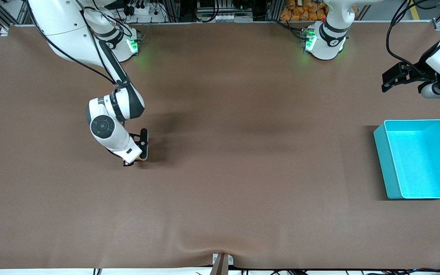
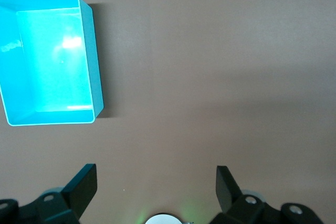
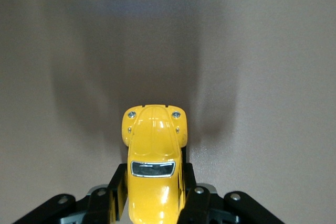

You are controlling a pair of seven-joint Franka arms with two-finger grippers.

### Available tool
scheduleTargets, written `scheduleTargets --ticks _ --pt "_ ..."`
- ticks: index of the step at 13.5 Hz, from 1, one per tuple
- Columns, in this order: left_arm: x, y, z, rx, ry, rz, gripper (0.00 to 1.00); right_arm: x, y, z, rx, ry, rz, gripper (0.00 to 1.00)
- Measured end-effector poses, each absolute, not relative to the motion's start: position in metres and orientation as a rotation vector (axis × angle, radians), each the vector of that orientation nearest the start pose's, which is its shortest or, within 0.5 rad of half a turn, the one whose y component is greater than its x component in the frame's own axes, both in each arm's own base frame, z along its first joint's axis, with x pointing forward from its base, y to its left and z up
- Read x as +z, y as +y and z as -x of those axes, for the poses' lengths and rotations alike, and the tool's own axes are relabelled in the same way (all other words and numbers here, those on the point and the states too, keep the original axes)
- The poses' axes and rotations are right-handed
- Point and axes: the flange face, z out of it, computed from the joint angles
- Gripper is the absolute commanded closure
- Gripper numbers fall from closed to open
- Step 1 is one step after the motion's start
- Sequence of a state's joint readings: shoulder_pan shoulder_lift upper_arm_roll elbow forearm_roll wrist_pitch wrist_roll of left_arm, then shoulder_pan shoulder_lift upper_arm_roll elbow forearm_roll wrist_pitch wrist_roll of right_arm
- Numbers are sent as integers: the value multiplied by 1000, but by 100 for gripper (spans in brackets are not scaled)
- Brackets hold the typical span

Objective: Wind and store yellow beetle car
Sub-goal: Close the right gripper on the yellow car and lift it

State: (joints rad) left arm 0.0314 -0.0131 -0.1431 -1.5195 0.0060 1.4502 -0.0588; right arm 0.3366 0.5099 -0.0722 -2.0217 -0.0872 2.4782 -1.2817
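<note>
**Car gripped at the worktop, winding pull ahead of us**

We start with the brown worktop (image 1: 220, 172), which carries little: the teal bin (image 1: 418, 160) sits at the left arm's end, open and with nothing in it that we can see. It is well apart from the right arm, which reaches down toward its own end of the worktop.

The left claw (image 1: 390, 82) hangs over the worktop near the bin, fingers spread wide and holding nothing; this arm waits.

The right claw (image 3: 152, 203) is low at the worktop, its two fingers closed against the flanks of the yellow beetle car (image 3: 153, 166). In the front view only a sliver of the car (image 1: 139, 158) shows under the wrist. The car seems to sit on or just above the surface; we cannot tell which.

We judge that the winding step is in hand. Next, we expect to need the wheels pressed to the worktop and drawn backward in a straight line, grip firm, before carrying the car across to the bin.
</note>
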Motion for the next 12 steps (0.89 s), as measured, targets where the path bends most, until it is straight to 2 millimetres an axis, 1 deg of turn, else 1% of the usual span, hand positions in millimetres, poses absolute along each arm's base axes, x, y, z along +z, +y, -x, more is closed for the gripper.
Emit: scheduleTargets --ticks 4,8,10,12 --pt "645 -60 -535 87 82 3127 0 190 155 -575 -138 2240 -2126 97" --pt "645 -60 -535 87 82 3127 0 190 147 -577 -144 2225 -2142 99" --pt "645 -60 -535 87 82 3127 0 189 137 -578 -151 2208 -2162 99" --pt "645 -60 -535 87 82 3127 0 188 114 -581 -163 2184 -2194 99"
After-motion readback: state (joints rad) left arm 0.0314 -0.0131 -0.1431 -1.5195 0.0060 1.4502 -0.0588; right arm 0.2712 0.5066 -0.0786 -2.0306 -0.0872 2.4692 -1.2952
